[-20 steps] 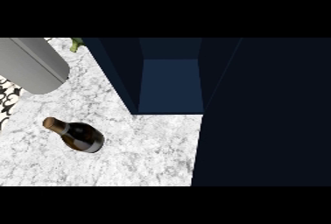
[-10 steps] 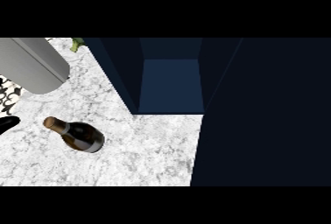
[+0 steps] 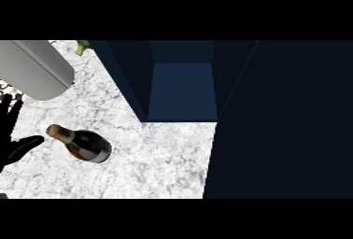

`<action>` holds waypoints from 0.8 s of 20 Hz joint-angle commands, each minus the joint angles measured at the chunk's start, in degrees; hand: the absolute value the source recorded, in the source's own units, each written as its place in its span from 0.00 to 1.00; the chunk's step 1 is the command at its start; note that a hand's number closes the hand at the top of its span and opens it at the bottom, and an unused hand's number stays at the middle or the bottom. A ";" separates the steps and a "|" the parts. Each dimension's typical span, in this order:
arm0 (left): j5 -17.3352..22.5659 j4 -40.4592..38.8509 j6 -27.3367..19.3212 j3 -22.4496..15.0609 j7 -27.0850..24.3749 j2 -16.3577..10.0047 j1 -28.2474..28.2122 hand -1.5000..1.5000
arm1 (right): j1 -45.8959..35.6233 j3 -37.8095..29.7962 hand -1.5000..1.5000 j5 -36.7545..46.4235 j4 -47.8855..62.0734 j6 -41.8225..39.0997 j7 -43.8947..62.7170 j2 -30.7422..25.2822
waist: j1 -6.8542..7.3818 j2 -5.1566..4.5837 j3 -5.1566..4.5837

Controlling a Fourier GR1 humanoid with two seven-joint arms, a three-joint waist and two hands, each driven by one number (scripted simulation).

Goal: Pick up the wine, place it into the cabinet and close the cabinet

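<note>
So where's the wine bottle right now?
In the head view, the wine bottle sits on the marble counter at the lower left, between the robot's open left hand and the dark cabinet.

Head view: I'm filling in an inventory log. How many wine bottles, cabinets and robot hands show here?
Wine bottle, standing on the counter: 1
Cabinet, open: 1
Robot hand, the left hand at the left edge: 1
Total: 3
</note>
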State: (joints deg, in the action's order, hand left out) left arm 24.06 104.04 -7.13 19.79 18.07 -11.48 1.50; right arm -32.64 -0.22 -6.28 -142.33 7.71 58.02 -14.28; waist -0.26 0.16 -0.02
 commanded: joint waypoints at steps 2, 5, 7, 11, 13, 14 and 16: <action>-2.65 -1.31 0.29 -2.49 -4.08 4.10 -3.85 0.00 | -0.06 -2.91 0.00 -6.03 -7.01 0.59 5.21 -0.79 | 0.00 0.04 0.01; -3.76 -7.79 2.63 -1.89 -9.94 4.37 -3.53 0.00 | -2.15 0.07 0.00 -3.42 -5.69 1.94 5.97 0.05 | -0.03 0.01 -0.04; -3.29 -6.89 4.47 -2.59 -10.88 5.57 -7.20 0.00 | -4.68 0.50 0.00 -2.21 -5.72 3.24 7.76 -0.18 | 0.12 0.10 -0.05; -0.45 -13.30 8.52 0.60 -14.21 3.27 -5.23 0.00 | 1.19 -0.79 0.00 -4.85 -6.97 -0.01 3.21 0.10 | 0.04 -0.03 0.00; -1.85 -16.09 9.90 -0.29 -17.99 4.83 -7.03 0.00 | 0.32 -2.53 0.00 -5.63 -6.91 0.62 3.48 -0.05 | -0.04 -0.02 -0.01; -4.69 -12.93 6.58 -2.95 -16.56 7.03 -7.92 0.00 | -0.88 -1.56 0.00 -4.83 -5.08 1.22 3.90 0.24 | 0.12 -0.01 0.00; -3.95 -19.69 9.25 -2.52 -19.11 6.64 -6.24 0.00 | 1.64 -1.18 0.00 -4.94 -7.04 0.83 3.48 0.73 | -0.21 -0.05 -0.01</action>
State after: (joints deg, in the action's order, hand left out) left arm 20.70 90.05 0.38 17.68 2.04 -5.54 -5.19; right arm -33.58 -0.78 -6.51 -142.13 8.06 58.00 -14.11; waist -0.29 0.14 -0.02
